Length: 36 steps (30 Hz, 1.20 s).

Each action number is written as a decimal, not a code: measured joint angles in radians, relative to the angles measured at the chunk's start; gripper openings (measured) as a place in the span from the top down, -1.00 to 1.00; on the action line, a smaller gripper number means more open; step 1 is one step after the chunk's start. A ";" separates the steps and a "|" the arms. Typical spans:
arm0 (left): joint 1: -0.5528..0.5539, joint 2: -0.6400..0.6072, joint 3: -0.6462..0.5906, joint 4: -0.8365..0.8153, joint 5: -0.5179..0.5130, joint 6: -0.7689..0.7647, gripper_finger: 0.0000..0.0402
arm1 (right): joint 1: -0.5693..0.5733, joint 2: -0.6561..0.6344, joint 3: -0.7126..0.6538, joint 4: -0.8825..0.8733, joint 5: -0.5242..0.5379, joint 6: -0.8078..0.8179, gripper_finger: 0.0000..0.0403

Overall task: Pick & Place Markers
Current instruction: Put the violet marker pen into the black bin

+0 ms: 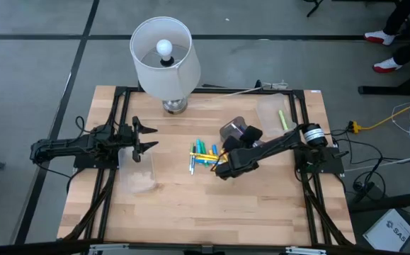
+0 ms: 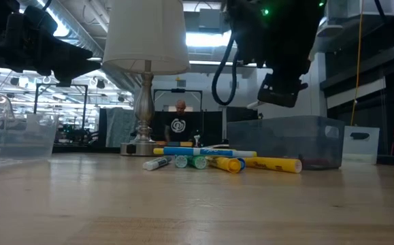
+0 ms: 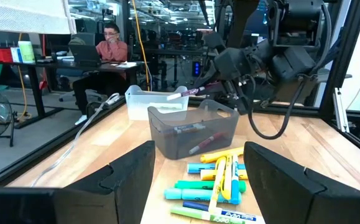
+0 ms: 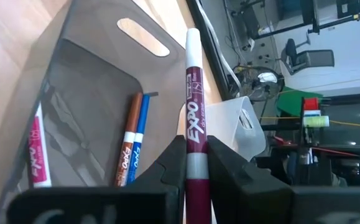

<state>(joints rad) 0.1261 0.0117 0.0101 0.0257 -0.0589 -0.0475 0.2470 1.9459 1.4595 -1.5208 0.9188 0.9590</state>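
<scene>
Several markers (image 1: pixel 205 154) in yellow, green and blue lie in a loose pile mid-table, also seen in the low view (image 2: pixel 217 162) and the left wrist view (image 3: pixel 216 183). My right gripper (image 4: pixel 192 171) hovers over the smoky grey bin (image 1: pixel 233 129), shut on a maroon marker (image 4: pixel 192 118). Pink, brown and blue markers (image 4: pixel 133 149) lie on that bin's floor. One yellow-green marker (image 1: pixel 283 119) lies in the clear bin at the far right. My left gripper (image 3: pixel 198 180) is open, above the table's left side, facing the pile. My right gripper pinches the maroon marker between its two fingers at the white band (image 4: pixel 194 163) near the marker's lower end. The marker runs along the fingers and sticks out well past their tips. It is lifted clear, above the grey bin's (image 4: pixel 99 81) open top.
A table lamp (image 1: pixel 163 60) stands at the far edge, its base (image 2: pixel 139 146) behind the pile. A clear bin (image 1: pixel 138 171) sits under the left gripper, and another clear bin (image 1: pixel 274 113) sits far right. Bare wood lies along the near edge. A person (image 3: pixel 108 43) sits beyond the table.
</scene>
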 joint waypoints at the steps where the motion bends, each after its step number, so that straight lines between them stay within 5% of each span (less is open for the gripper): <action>1: 0.000 0.000 0.000 0.000 0.000 0.000 -0.20 | -0.001 -0.011 -0.006 0.001 -0.006 -0.006 0.77; 6: 0.000 0.000 0.000 0.000 0.000 -0.001 -0.20 | -0.011 -0.135 -0.080 0.056 -0.042 -0.050 0.77; 20: 0.000 0.000 0.000 0.000 0.000 0.000 -0.20 | -0.059 -0.582 -0.503 0.598 -0.134 -0.274 0.77; 36: 0.000 0.000 0.000 0.000 0.000 -0.001 -0.20 | -0.147 -0.717 -0.783 0.983 -0.290 -0.367 0.77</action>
<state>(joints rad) 0.1262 0.0116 0.0104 0.0255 -0.0589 -0.0481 0.0996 1.2288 0.6767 -0.5376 0.6285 0.5920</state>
